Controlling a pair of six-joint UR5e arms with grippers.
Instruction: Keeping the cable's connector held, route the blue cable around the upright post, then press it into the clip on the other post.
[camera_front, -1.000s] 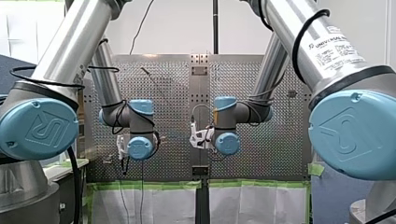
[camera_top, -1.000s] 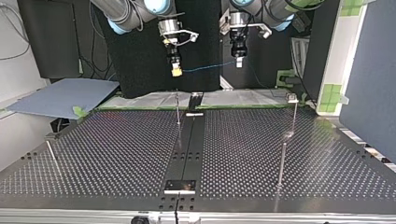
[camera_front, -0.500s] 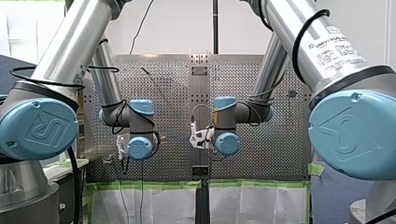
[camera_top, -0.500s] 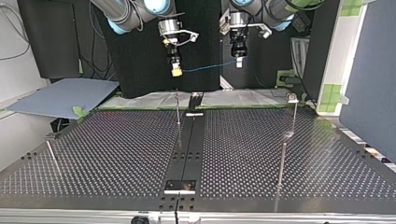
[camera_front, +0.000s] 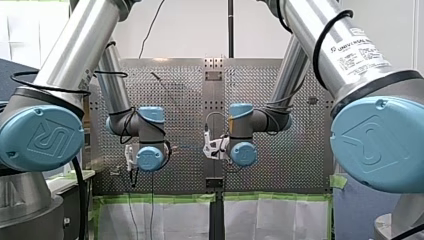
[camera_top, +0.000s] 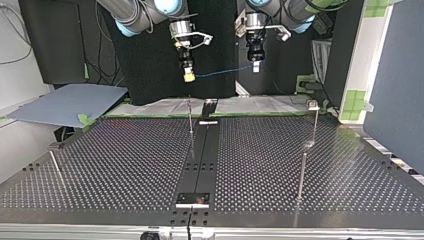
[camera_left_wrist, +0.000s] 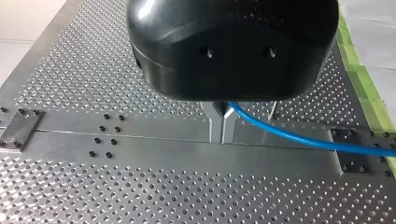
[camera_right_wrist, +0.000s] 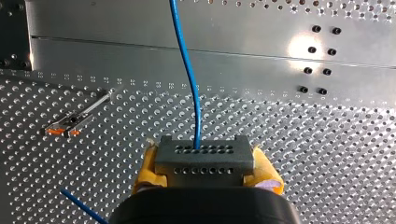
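Your right gripper has its yellow pads clamped on either side of the connector. Your left gripper has its narrow metal fingers pinched together on the blue cable, a short run along from it. Both hang well above the perforated table, with the cable strung in the air between them. I judge that no routing is done yet.

Watch three things:
- **Pulling apart:** the span looks nearly taut, so if your arms separate as you descend, the cable could drag through the metal fingers or tug at the connector in the pads.
- **Bending a post:** the slim post near the middle could flex or catch if you wrap it under tension.
- **Wrong target:** two more posts stand at the top view's right, the farther one with a small head and the nearer one. I cannot tell which carries the clip, so a wrong aim is possible.

The cable is thin, round and smooth, and curves softly. The connector is a grey block with rows of small holes, likely hard plastic. The pads look soft and slightly rumpled. The table is matt metal with fine holes, crossed by a smooth bolted plate, and the posts are shiny bare rods
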